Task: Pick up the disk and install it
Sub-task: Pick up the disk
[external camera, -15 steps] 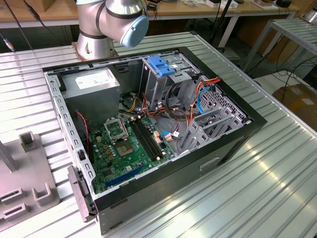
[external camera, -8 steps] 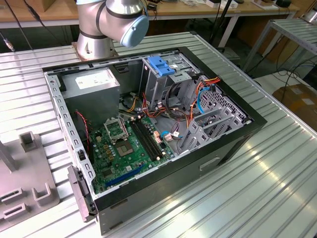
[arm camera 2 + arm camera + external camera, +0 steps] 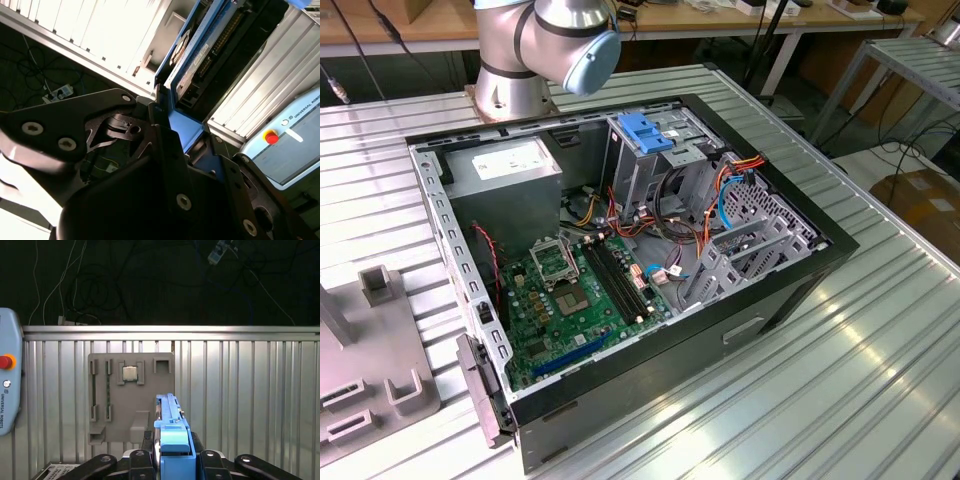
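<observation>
My gripper (image 3: 172,462) is shut on the disk (image 3: 172,427). In the first wrist view the disk stands edge-on in its blue plastic frame, rising from between the black fingers above the ribbed metal table. In the second wrist view the disk (image 3: 192,55) runs away from the gripper (image 3: 170,127), with its blue frame, silver side and connector edge showing. In the exterior view the arm's base and elbow (image 3: 545,45) stand behind the open computer case (image 3: 800,275).
Inside the case are a metal drive cage with a blue latch (image 3: 645,132), a grey power supply box (image 3: 505,175), a green motherboard (image 3: 575,300) and loose cables. A grey fixture plate (image 3: 102,405) holding a chip (image 3: 130,373) lies on the table. A pendant with a red button (image 3: 5,361) sits nearby.
</observation>
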You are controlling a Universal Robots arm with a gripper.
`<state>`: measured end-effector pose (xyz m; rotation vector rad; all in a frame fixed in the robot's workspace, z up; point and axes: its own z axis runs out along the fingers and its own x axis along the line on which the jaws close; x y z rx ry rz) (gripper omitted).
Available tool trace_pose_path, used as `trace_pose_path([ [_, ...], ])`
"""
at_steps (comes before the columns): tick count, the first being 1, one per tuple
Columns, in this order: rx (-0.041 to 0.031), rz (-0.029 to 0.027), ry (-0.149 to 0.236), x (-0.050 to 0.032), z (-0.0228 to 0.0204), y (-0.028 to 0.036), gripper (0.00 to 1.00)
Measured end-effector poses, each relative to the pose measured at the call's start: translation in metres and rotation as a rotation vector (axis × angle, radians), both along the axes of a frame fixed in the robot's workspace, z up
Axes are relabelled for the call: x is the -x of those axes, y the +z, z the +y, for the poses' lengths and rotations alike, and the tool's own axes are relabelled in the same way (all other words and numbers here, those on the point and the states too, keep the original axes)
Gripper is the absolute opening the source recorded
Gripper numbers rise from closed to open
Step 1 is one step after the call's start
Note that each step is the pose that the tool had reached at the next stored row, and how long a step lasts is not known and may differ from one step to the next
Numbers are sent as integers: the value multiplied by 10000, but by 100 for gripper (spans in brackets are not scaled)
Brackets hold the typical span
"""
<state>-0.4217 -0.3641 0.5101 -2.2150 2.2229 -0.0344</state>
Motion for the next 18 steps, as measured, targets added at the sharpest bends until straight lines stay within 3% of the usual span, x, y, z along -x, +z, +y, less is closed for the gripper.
trace_pose_path([
  [18,0,0,0,-132,0,0,37],
])
